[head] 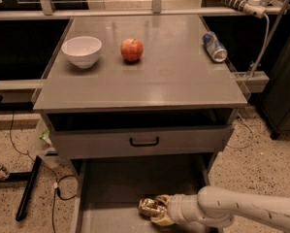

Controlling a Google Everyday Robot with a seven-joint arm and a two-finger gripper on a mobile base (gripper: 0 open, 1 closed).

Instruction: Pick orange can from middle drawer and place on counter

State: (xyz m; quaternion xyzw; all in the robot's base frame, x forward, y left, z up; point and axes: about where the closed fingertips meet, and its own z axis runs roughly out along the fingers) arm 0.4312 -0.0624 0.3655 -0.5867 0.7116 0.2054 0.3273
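The orange can (148,206), shiny golden-brown and wrinkly, lies on the grey floor of the pulled-out middle drawer (110,188) near its front. My gripper (159,210) reaches in from the lower right on a white arm. Its tan fingers (161,220) sit against the can's right side and close around it. The counter (144,76) is the flat grey cabinet top above.
On the counter stand a white bowl (81,51), a red apple (132,50) and a blue-and-silver soda can (215,46) lying on its side at the right edge. A grey drawer front with a black handle (144,141) sits above the open drawer. Cables lie on the floor at left.
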